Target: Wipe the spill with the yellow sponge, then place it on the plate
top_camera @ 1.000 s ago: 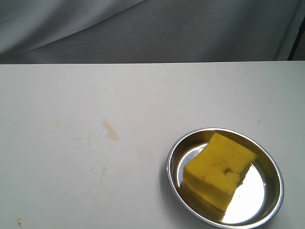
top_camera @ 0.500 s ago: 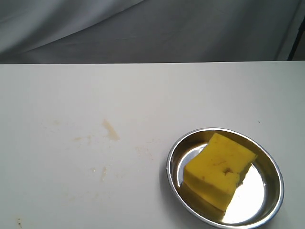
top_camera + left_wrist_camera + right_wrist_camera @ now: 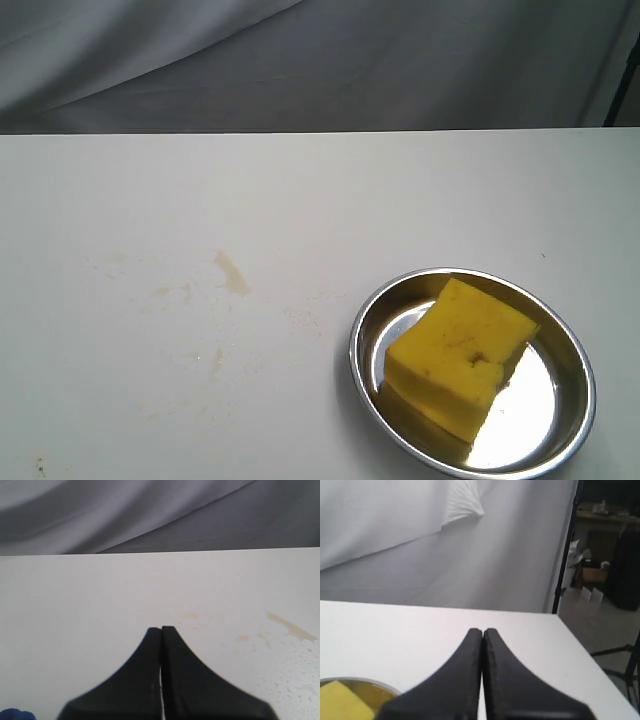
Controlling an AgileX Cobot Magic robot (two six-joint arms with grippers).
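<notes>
A white table (image 3: pixel 300 190) is spread across the exterior view, and a wrinkled grey backdrop cloth (image 3: pixel 350 60) is hung behind its far edge. A tiny dark speck (image 3: pixel 40 465) is spotted low on the left of the tabletop, and a second speck (image 3: pixel 544 255) out to the right. In the left wrist view a blurred blue shape (image 3: pixel 14 714) is caught in the corner, too unclear to be named. In the right wrist view a black pole (image 3: pixel 566 545) is seen at the cloth's edge, with a cardboard box (image 3: pixel 592 574) set on the floor beyond it
</notes>
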